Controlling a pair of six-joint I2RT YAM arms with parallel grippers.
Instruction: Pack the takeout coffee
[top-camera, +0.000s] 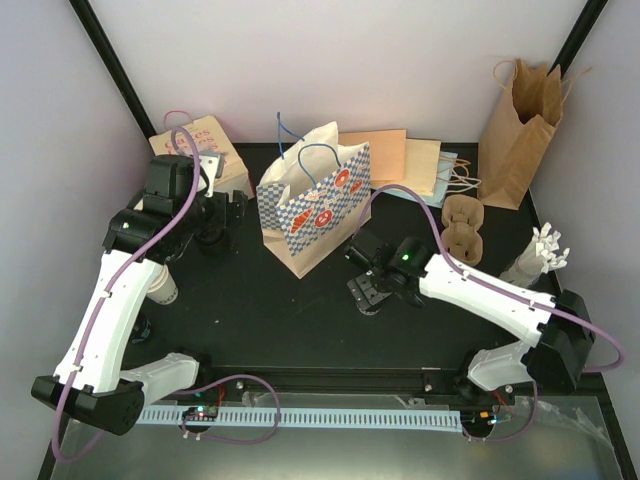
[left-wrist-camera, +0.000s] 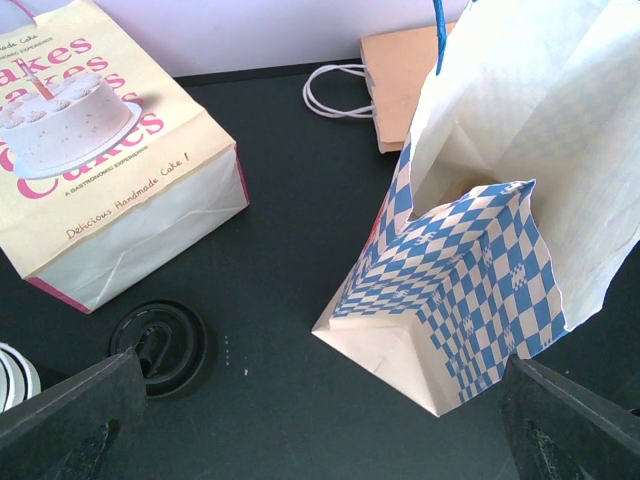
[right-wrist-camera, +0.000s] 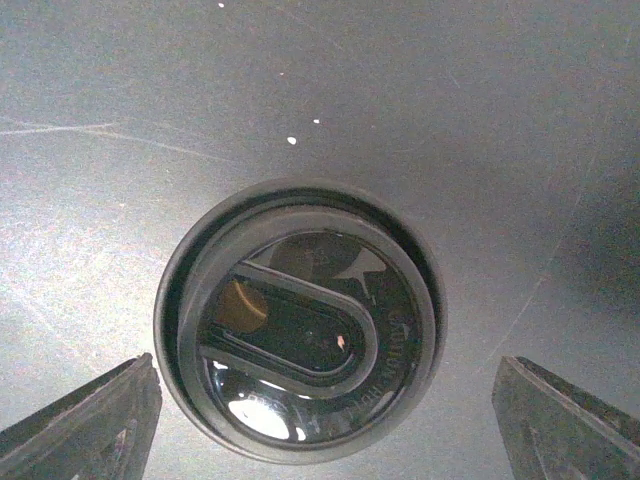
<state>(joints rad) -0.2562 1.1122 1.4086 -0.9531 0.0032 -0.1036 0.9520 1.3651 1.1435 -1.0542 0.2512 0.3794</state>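
Bench (top-camera: 300, 330): black, white-walled; checkered bag (top-camera: 315, 205) upright at centre.
Right fingers (right-wrist-camera: 85, 420): apart, flanking the black lid (right-wrist-camera: 300, 320), which lies flat and untouched.
Left fingers (left-wrist-camera: 70, 410): apart, empty, near second lid (left-wrist-camera: 160, 345).
Cups (top-camera: 535, 258): stacked at bench's left side.
Risk: an off-centre pinch could make the low lid skid or pop free.

The top external view looks down from above the near edge over the whole black table (top-camera: 280, 320). The left wrist view looks obliquely down, fairly near, at the blue-checked bag (left-wrist-camera: 470, 300), which also sits at the top view's centre. The right wrist view faces straight down, very close above a black lid (right-wrist-camera: 300, 320).
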